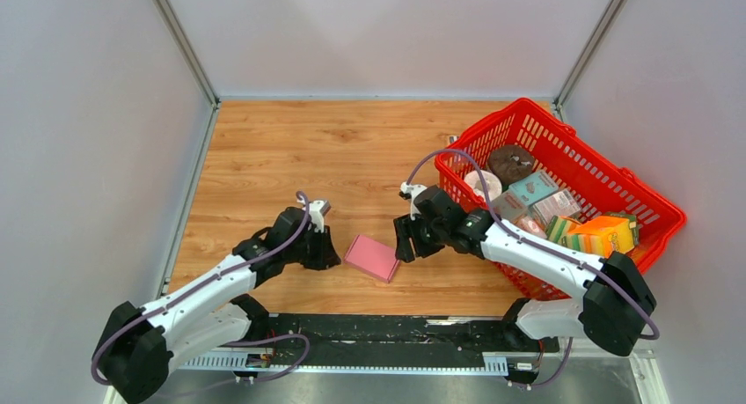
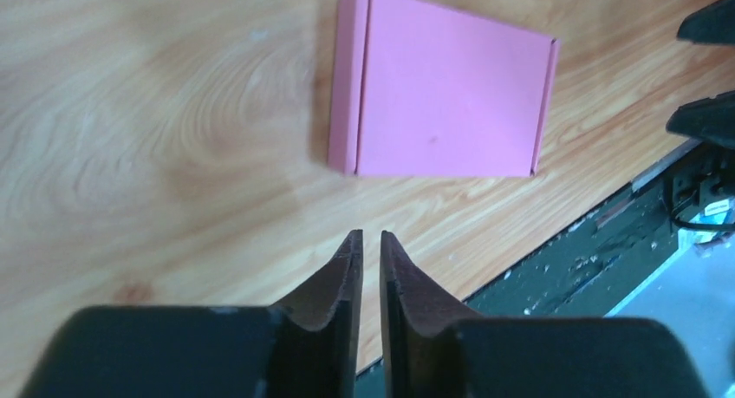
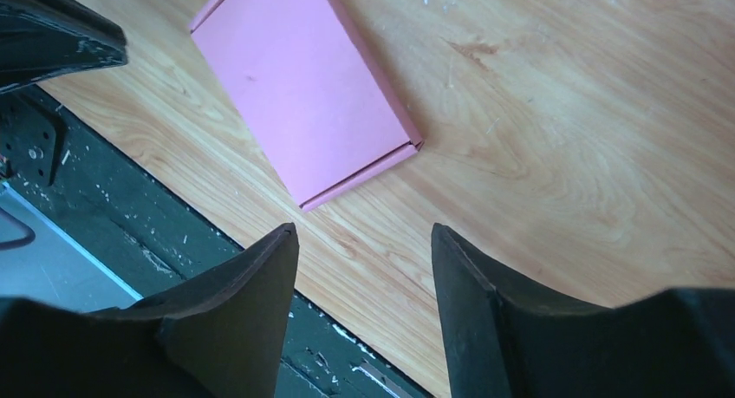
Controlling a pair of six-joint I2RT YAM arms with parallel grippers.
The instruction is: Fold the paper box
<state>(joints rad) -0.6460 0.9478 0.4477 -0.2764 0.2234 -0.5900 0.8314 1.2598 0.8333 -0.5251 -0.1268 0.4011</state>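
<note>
1. A pink paper box (image 1: 372, 257) lies flat on the wooden desk (image 1: 334, 149), close to the near edge and about midway along it. It is folded into a closed rectangle.
2. The left tool (image 2: 367, 238) points at the box from its left side, near but not touching. Its fingers are almost together, with only a thin slit between them, and it holds nothing.
3. The right tool (image 3: 364, 233) sits just beside the box's right end. Its fingers stand well apart and are empty.
4. A red basket (image 1: 526, 102) full of assorted packages runs along the desk's right edge, apart from the box.
</note>
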